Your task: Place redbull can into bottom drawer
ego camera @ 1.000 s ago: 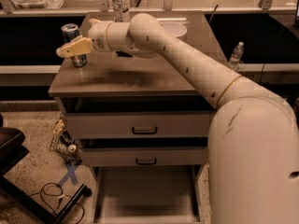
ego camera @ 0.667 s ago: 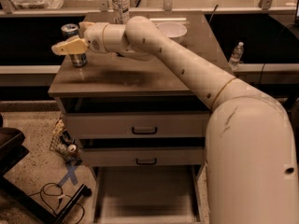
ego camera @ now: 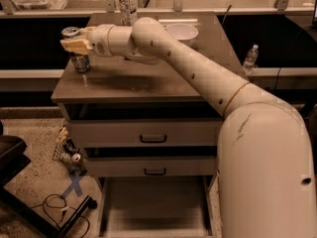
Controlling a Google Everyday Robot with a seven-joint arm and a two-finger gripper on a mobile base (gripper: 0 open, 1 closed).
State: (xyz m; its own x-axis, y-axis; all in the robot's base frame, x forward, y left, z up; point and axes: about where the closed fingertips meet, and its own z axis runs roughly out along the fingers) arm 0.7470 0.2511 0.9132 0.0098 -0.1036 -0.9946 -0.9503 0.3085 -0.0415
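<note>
The pale robot arm [ego camera: 198, 68] reaches from the lower right across the table [ego camera: 148, 86] to its left side. Below the two shut drawer fronts [ego camera: 153, 133], the bottom drawer [ego camera: 153, 207] stands pulled out. A white bowl [ego camera: 182, 32] and a clear bottle [ego camera: 128, 4] sit toward the back. The redbull can [ego camera: 80, 63] stands upright near the table's left edge. The claw [ego camera: 74, 44] is over the can's upper part; whether it is spread or pinching, I cannot tell.
</note>
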